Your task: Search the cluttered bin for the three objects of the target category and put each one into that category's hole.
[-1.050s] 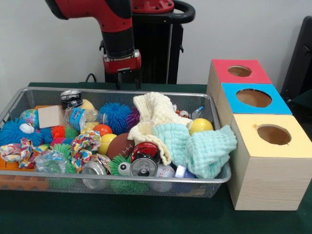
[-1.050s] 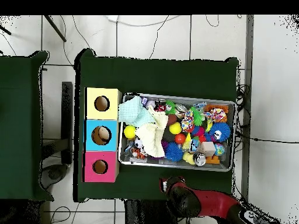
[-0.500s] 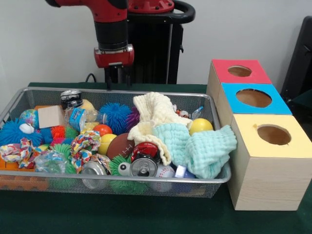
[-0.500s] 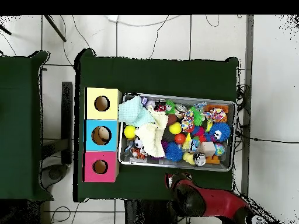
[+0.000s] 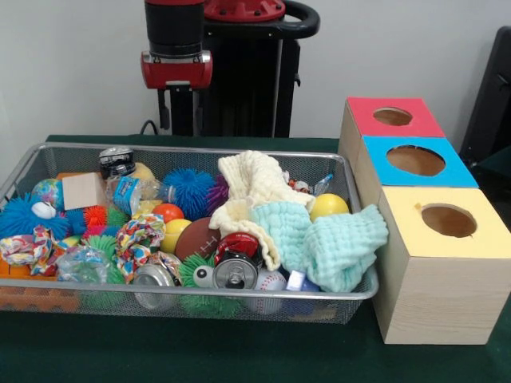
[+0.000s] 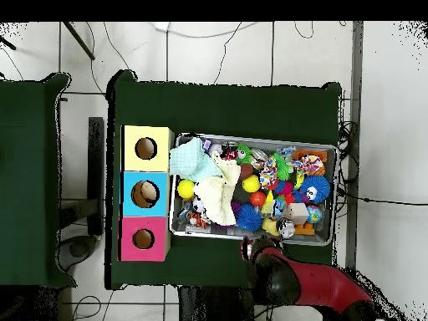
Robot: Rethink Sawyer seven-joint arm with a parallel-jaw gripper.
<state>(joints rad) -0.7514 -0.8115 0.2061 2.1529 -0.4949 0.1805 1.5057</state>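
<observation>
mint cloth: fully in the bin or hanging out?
Hanging out. The mint cloth is crumpled and draped over the bin's rim at the corner beside the yellow box, partly inside, partly over the edge.

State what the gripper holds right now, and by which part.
Nothing. The gripper hangs above the far rim of the wire bin, clear of the clutter, with no object between its fingers.

Dark green worktop (image 5: 239,359); silver mesh bin (image 5: 335,297) w/ cream cloth (image 5: 251,187), mint cloth (image 5: 335,243), blue spiky ball (image 5: 190,190), yellow ball (image 5: 329,206), brown football (image 5: 196,236), multicolour rope toy (image 5: 137,236); boxes w/ red (image 5: 393,117), blue (image 5: 415,161), yellow (image 5: 447,222) tops; red-and-black arm (image 5: 176,48).
</observation>
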